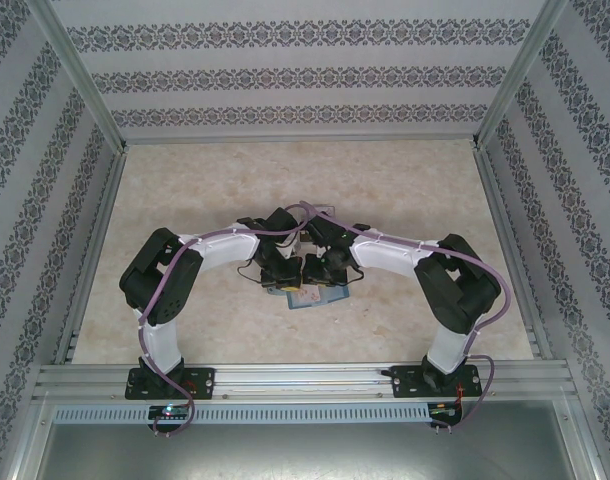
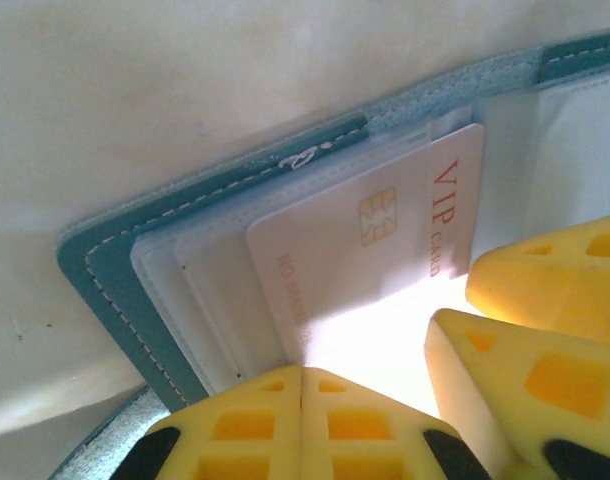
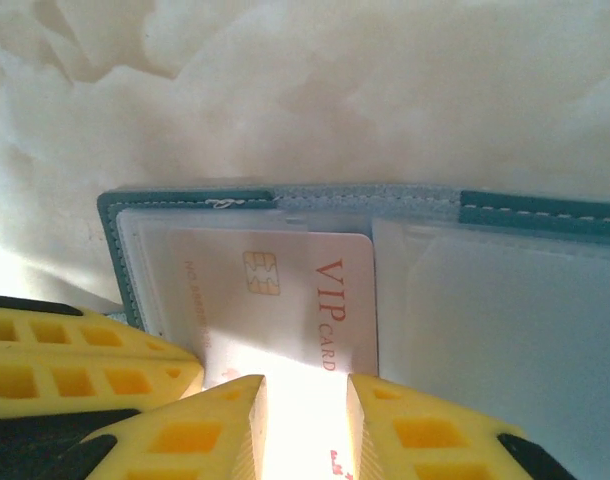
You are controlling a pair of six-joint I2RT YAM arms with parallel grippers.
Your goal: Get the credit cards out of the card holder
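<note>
The teal card holder (image 2: 110, 275) lies open on the table, its clear inner pockets facing up. A pale credit card (image 2: 370, 245) with a gold chip and red "VIP CARD" lettering sticks partly out of a pocket. My left gripper (image 2: 303, 376) is shut, its yellow fingertips pressed together at the card's near corner with nothing between them. My right gripper (image 3: 303, 425) is open, and its jaws stand apart over the near end of the credit card (image 3: 285, 285). In the top view both grippers, left (image 1: 288, 270) and right (image 1: 322, 268), meet over the card holder (image 1: 323, 297).
The right gripper's fingers (image 2: 545, 300) crowd the right of the left wrist view. The left gripper's fingers (image 3: 75, 360) lie close on the left in the right wrist view. A beige marbled table (image 1: 185, 190) is fenced by patterned walls and metal rails (image 1: 285, 375).
</note>
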